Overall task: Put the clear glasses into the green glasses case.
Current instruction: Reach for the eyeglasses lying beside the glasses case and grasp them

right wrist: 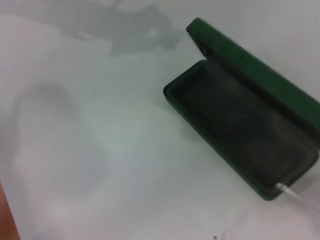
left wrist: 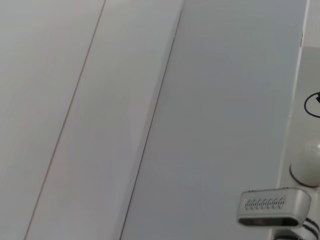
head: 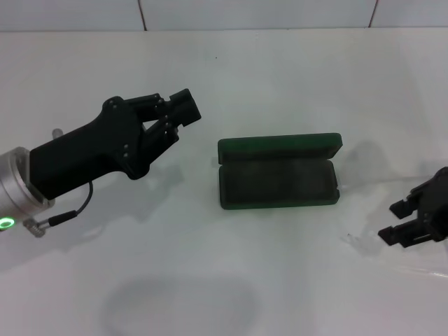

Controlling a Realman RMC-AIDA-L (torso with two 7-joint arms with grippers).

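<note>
Green and open, the case (head: 278, 171) lies flat in the middle of the white worktop (head: 294, 77), lid tipped toward the far edge, dark inside showing. The glasses (head: 374, 210) are hard to see, lying by the right edge just beside the right gripper (head: 399, 220), jaws spread. The left gripper (head: 183, 112) hangs above the worktop's left side, jaws pressed together.

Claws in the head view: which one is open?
The right claw, right of the open dark green hinged hard case: its two black fingers stand apart. The left claw, on the case's other side, has its fingers pressed together.
</note>
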